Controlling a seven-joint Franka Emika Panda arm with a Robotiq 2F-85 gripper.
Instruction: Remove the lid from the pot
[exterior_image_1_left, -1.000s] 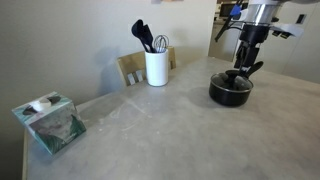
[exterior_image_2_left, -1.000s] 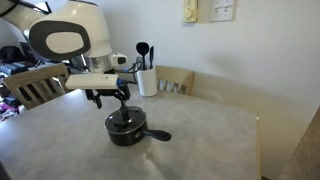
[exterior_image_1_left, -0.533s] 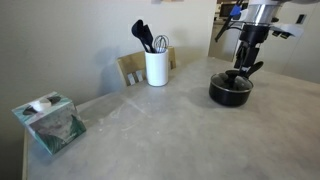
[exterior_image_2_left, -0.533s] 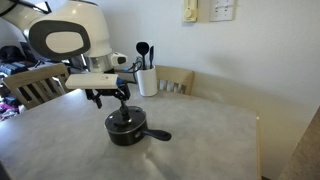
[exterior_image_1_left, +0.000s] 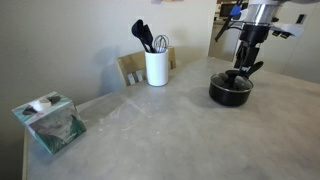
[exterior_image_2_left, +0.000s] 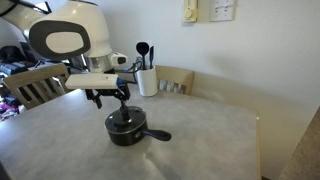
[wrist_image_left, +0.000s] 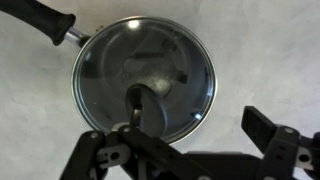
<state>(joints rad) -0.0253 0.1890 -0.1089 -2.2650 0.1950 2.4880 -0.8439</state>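
The black pot (exterior_image_1_left: 230, 93) stands on the table, and it also shows in an exterior view (exterior_image_2_left: 126, 130) with its long handle (exterior_image_2_left: 158, 135) lying out to the side. The lid (wrist_image_left: 145, 75) is on the pot; it is round with a metal rim, and its black knob (wrist_image_left: 142, 102) is at the centre. My gripper (wrist_image_left: 180, 138) is open and hangs just above the lid. The knob is close to one finger and not gripped. The gripper also shows in both exterior views (exterior_image_1_left: 243, 72) (exterior_image_2_left: 120, 101), directly over the pot.
A white utensil crock (exterior_image_1_left: 156, 67) with black utensils stands at the back of the table (exterior_image_1_left: 160, 130), in front of a wooden chair (exterior_image_2_left: 178, 80). A tissue box (exterior_image_1_left: 50, 122) sits near the table's front corner. Another chair (exterior_image_2_left: 30, 85) stands behind the arm.
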